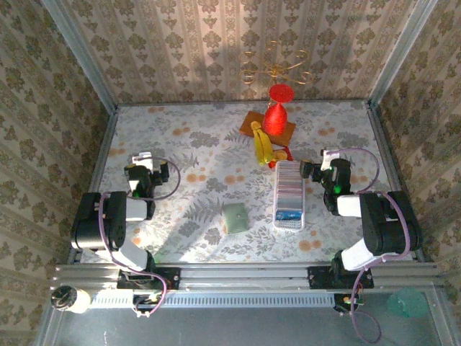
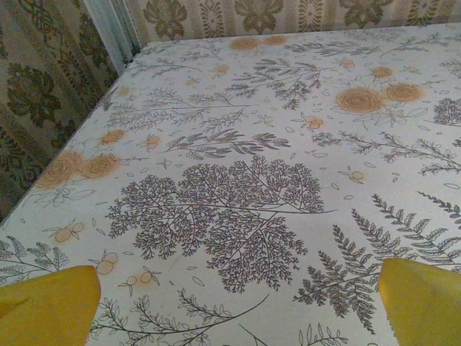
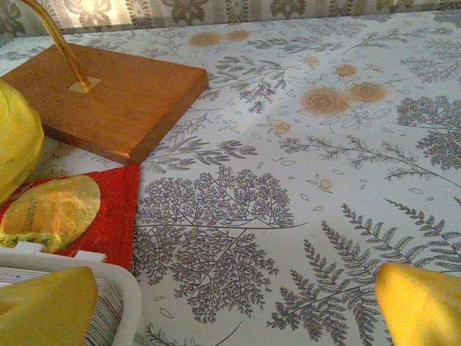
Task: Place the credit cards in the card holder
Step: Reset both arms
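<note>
The credit cards [image 1: 290, 189] lie as a striped row in a long white tray [image 1: 289, 228] right of the table's middle. In the right wrist view, a corner of the tray [image 3: 128, 287] and the cards' striped edges [image 3: 104, 318] sit at the lower left. The sage-green card holder [image 1: 235, 217] lies flat to the left of the tray, apart from it. My left gripper [image 1: 144, 164] hovers open over bare cloth at the left, its yellow fingertips [image 2: 50, 303] wide apart. My right gripper [image 1: 325, 160] stands open just right of the tray's far end, with nothing between its yellow fingertips [image 3: 421, 303].
A wooden base [image 3: 108, 101] carrying a red cone [image 1: 275, 115] stands behind the tray, with a yellow banana-like thing [image 1: 263, 144] and a red mat with a gold sticker [image 3: 72, 209] beside it. Metal rails and patterned walls close in the table.
</note>
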`<state>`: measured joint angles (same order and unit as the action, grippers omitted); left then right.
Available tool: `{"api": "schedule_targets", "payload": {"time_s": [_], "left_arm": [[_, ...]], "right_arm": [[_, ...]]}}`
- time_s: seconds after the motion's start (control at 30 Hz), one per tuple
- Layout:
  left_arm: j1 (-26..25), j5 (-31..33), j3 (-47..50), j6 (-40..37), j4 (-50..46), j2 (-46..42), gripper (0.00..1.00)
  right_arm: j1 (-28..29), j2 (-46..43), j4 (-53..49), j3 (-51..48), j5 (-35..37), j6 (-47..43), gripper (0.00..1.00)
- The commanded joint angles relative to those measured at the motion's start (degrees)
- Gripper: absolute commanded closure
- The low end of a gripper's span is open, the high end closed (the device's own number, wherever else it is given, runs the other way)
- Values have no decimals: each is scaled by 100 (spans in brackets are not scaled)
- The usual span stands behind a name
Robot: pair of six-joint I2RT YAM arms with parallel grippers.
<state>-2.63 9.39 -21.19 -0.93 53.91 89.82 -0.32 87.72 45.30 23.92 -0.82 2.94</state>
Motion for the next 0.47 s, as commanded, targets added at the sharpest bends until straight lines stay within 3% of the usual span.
{"api": "schedule_targets", "payload": {"time_s": [0.0, 0.43], "left_arm": [[-42, 205, -17, -141, 137, -52, 0], [-43, 207, -17, -143, 138, -48, 0]], "right_arm": [[32, -27, 265, -26, 159, -109, 0], [48, -29, 252, -19, 161, -118, 0]]}}
